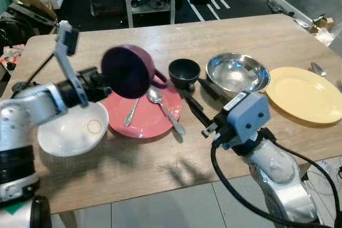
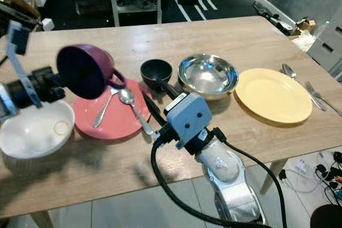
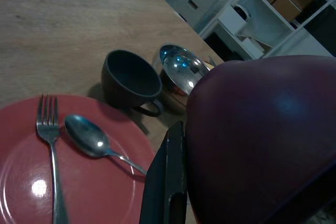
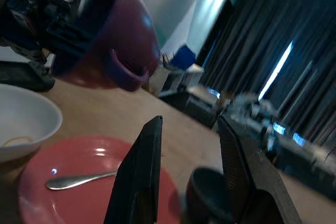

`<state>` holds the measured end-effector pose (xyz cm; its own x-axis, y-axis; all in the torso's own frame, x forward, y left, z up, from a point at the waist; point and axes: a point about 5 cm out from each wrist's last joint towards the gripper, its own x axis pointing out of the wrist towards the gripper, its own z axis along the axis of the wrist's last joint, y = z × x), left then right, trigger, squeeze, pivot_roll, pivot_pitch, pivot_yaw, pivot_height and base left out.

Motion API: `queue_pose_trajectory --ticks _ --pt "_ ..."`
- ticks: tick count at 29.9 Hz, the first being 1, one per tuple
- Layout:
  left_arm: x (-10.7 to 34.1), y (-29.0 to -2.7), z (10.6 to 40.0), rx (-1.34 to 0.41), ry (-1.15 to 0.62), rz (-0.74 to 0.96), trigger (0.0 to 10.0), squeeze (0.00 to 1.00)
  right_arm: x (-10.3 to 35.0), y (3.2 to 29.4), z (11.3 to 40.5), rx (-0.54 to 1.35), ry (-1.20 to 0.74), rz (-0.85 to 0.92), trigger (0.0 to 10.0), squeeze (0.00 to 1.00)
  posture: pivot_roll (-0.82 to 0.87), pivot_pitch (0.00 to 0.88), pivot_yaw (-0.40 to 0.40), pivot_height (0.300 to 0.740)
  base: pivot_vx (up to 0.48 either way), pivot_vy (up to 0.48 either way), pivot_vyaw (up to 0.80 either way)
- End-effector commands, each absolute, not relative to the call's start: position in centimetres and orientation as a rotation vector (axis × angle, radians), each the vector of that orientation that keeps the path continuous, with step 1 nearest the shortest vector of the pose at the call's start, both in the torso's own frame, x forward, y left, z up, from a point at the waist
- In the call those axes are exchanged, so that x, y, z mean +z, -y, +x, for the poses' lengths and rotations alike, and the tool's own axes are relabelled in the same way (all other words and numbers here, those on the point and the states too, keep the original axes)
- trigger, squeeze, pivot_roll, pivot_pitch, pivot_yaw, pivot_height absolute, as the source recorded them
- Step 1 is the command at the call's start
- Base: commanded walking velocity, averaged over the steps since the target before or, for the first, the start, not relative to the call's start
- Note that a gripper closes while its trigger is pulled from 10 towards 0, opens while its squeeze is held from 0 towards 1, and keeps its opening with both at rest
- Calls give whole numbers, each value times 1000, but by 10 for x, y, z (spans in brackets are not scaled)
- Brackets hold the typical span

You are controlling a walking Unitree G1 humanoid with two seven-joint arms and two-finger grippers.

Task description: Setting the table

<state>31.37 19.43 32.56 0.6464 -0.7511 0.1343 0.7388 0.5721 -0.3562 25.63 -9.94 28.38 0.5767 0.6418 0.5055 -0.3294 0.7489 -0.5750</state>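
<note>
My left gripper (image 1: 107,81) is shut on a purple mug (image 1: 128,70), held tilted on its side in the air above the pink plate's (image 1: 147,124) left part. One black finger (image 3: 165,182) presses against the mug (image 3: 262,140). A fork (image 1: 132,111) and a spoon (image 1: 163,108) lie on that plate. My right gripper (image 1: 191,88) is open, well above the table, its fingertips just short of a black cup (image 1: 184,72) by the plate's far right edge. In the right wrist view, the mug (image 4: 115,40) hangs beyond the two spread fingers (image 4: 139,171).
A white bowl (image 1: 72,129) sits left of the pink plate. A steel bowl (image 1: 238,72) and a yellow plate (image 1: 304,93) stand to the right, with a spoon (image 2: 291,70) and a fork (image 2: 315,94) beyond. Bare wood lies along the table's far side and front edge.
</note>
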Motion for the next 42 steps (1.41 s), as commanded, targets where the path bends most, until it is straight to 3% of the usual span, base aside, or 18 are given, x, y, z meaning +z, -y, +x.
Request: queue_pose_trajectory --ticks 1,3,10,26,42 --pt "330 -200 309 -889 -45 -413 10000 0 285 92 249 624 838 -547 10000 0 112 217 128 740 0 0 0" --pt "332 -200 307 -906 -69 -429 10000 0 287 84 245 623 926 -671 10000 0 117 215 129 740 0 0 0" --pt "330 -190 304 -940 -98 -448 10000 0 282 69 242 646 1023 -835 10000 0 118 210 134 740 0 0 0" --pt "321 -176 298 -997 -181 -443 10000 0 273 59 248 651 1057 -908 10000 0 114 210 138 740 0 0 0" --pt "310 -183 295 -955 -223 -446 10000 0 272 67 257 579 1064 -950 10000 0 115 218 132 740 0 0 0"
